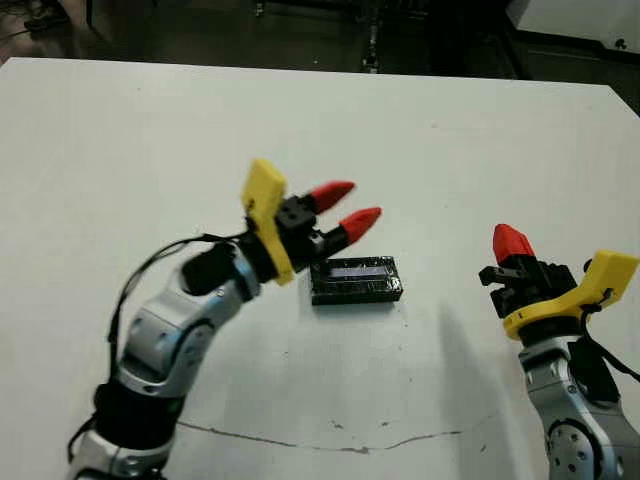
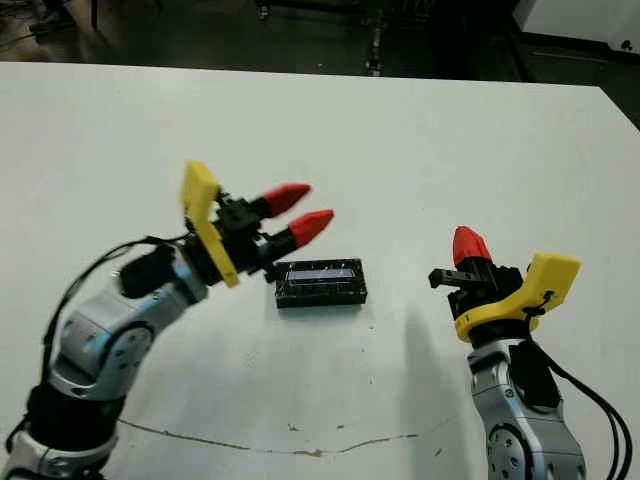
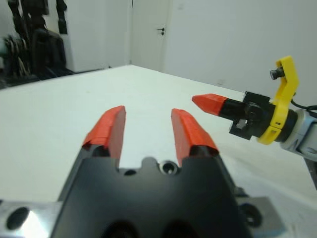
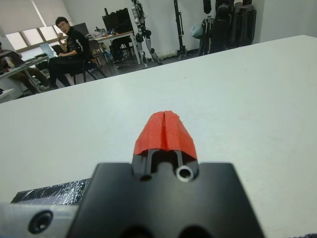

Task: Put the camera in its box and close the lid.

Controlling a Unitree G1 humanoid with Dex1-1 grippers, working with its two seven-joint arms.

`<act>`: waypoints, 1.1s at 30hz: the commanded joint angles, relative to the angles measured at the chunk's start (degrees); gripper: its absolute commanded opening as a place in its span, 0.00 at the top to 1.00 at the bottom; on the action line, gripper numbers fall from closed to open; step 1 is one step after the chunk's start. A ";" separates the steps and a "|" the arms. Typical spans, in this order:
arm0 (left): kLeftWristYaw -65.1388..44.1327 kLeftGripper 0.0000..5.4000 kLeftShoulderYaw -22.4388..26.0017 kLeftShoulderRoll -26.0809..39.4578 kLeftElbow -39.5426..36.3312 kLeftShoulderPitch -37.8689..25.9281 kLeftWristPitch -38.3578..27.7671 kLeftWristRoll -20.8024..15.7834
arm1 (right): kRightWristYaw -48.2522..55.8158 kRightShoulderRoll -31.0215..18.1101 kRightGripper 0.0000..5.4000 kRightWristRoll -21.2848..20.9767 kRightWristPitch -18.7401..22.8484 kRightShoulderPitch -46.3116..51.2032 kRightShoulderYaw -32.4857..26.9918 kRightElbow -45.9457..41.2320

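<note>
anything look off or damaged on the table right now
A thin dark crack-like line runs across the white table near the robot's edge, with small specks beside it. Otherwise nothing stands out: the black lid lies flat, roughly square to the table, between the open left claw and the shut right claw.

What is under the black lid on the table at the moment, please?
The lid lies flat on the white table, with its pale strip up. Only black glossy sides show below its top. Whether the box and camera sit beneath it cannot be seen; neither shows elsewhere.
</note>
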 commanded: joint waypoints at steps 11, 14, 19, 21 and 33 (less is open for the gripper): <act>0.03 1.00 -8.13 -0.67 11.30 2.23 -0.26 6.60 | -0.06 -0.55 1.00 -0.45 0.21 0.62 0.14 0.33; 0.38 1.00 -9.22 -0.41 13.73 2.53 0.12 8.23 | 0.01 -0.51 1.00 -0.37 0.13 0.63 0.09 0.38; -0.43 1.00 -10.12 -0.47 19.69 3.67 -2.58 10.18 | 0.35 -0.79 1.00 -0.63 -0.13 0.65 0.19 0.46; 0.08 1.00 -10.72 -0.23 20.89 3.92 -2.63 11.53 | 0.16 -0.68 1.00 -0.45 0.17 0.63 0.15 0.33; -0.01 1.00 -10.61 -1.21 23.12 4.49 -1.40 13.81 | -0.04 -0.66 1.00 -0.52 0.51 0.65 0.38 0.13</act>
